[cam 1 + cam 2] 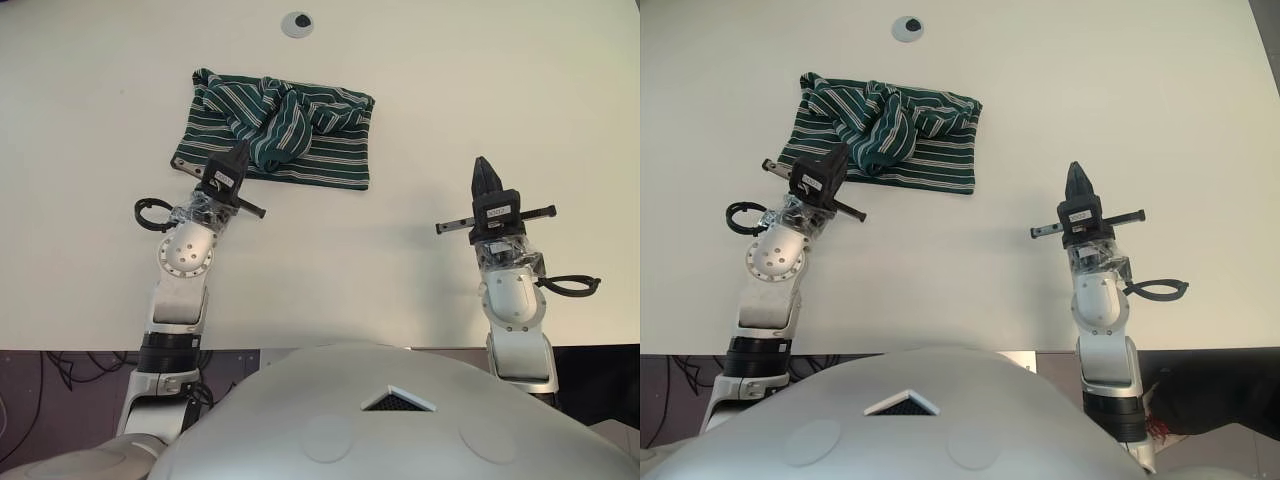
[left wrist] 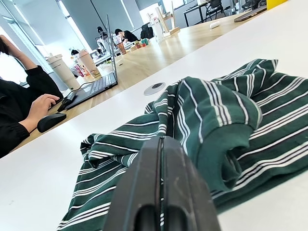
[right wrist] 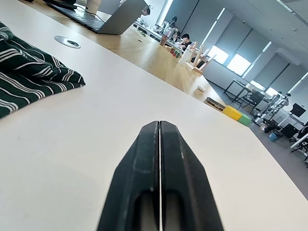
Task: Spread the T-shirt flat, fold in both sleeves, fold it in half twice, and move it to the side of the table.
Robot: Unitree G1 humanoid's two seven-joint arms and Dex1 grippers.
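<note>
The green T-shirt [image 1: 300,140] with white stripes lies folded into a rough rectangle at the far middle-left of the white table [image 1: 400,100], a bunched lump of cloth on top. My left gripper [image 1: 240,152] is shut and empty, its tip over the T-shirt's [image 2: 211,120] near left edge. My right gripper [image 1: 482,168] is shut with nothing in it, over bare table to the right of the T-shirt [image 3: 29,72] and well apart from it.
A round grey cable grommet [image 1: 297,24] sits in the table beyond the shirt. A laptop [image 2: 96,82] and cups stand on a wooden table farther back. Bare tabletop stretches to the right and near side.
</note>
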